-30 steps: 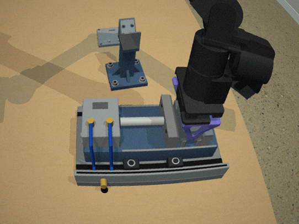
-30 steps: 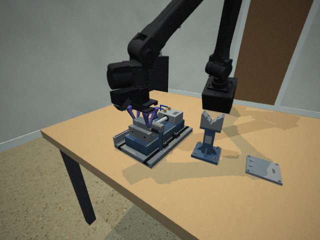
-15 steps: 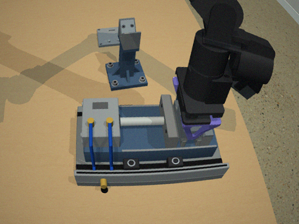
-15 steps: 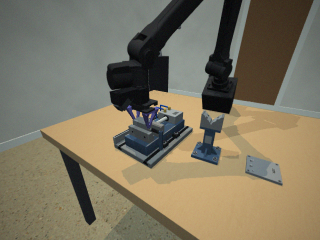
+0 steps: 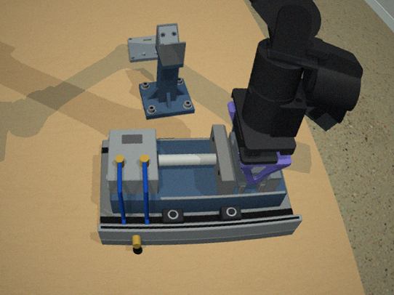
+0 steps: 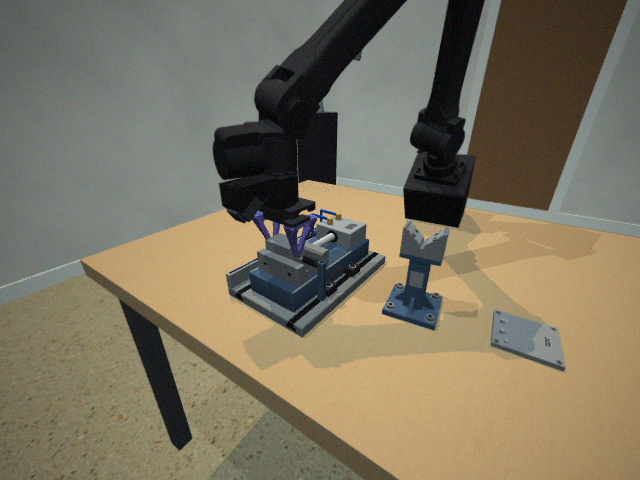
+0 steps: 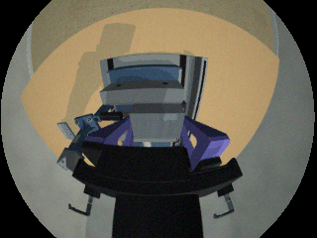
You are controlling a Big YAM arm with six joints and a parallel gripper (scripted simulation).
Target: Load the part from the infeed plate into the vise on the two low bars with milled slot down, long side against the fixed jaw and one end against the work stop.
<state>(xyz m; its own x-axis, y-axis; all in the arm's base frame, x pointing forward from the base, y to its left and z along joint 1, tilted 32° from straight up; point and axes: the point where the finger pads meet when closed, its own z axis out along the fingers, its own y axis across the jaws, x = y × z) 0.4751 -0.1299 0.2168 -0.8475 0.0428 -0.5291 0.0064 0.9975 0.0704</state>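
My gripper (image 5: pixel 258 169) has purple fingers and reaches down into the open vise (image 5: pixel 199 187), between the moving jaw (image 5: pixel 222 158) on the cylinder's rod (image 5: pixel 187 159) and the fixed jaw at the far right end. It is shut on the grey part (image 7: pixel 157 125), which the wrist view shows between the fingers. In the exterior view the gripper (image 6: pixel 292 240) sits low over the jaws, with the fixed jaw (image 6: pixel 281 268) in front. The arm hides most of the part in the top and exterior views. I cannot tell which way the slot faces, or whether the part touches the low bars.
The V-block (image 5: pixel 168 69) on its blue stand is behind the vise and holds nothing; it also shows in the exterior view (image 6: pixel 422 271). The grey infeed plate (image 6: pixel 527 338) lies bare beyond it. A second black arm's head (image 6: pixel 436 193) hangs well to the left of the V-block.
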